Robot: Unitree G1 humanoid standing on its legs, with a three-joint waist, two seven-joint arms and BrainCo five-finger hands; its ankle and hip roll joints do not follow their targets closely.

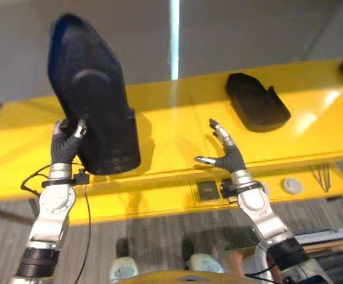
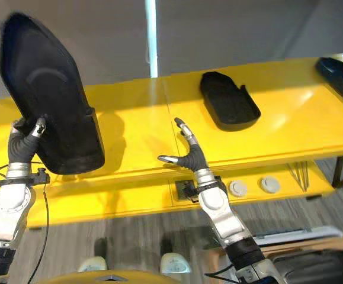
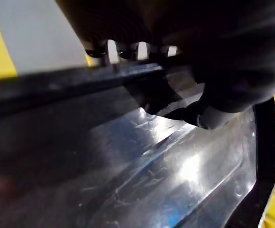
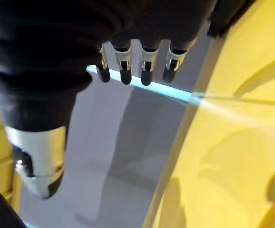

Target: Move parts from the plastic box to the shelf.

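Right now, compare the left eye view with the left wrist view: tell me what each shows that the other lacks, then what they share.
The left eye view alone gives the right hand, open above the yellow shelf, and a second black part lying flat on it. The left wrist view alone gives the glossy, scratched inner face of the held black part up close. Both share the left hand curled round that part's lower edge, and the yellow shelf.

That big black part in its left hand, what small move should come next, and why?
Probably lower it flat onto the yellow shelf. The left hand holds the big black part tilted up above bare shelf, beside another black part already lying there.
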